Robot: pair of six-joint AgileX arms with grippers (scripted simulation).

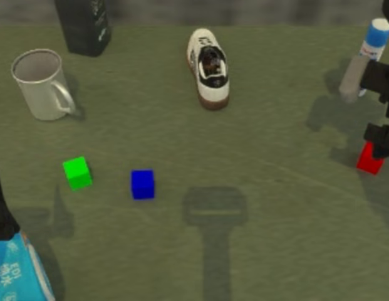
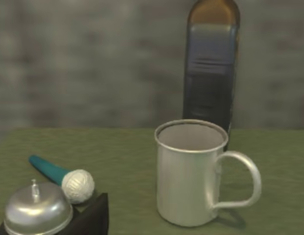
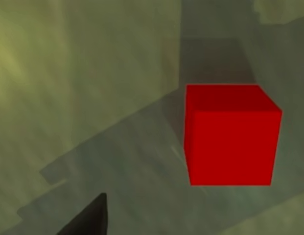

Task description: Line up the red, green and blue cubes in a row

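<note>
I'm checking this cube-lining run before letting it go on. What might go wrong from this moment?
The red cube sits at the table's far right edge, partly under the right gripper; a skewed grasp might nudge it off. In the right wrist view the cube lies off to one side of the one visible fingertip, so the approach may be misaligned. Carrying it toward the blue cube and green cube might bump one.

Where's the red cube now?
Top view: the red cube sits at the table's far right edge, right under the right gripper, far from the blue cube.

metal mug (image 2: 191, 174), dark bottle (image 2: 210, 63), bell (image 2: 38, 210)
</note>
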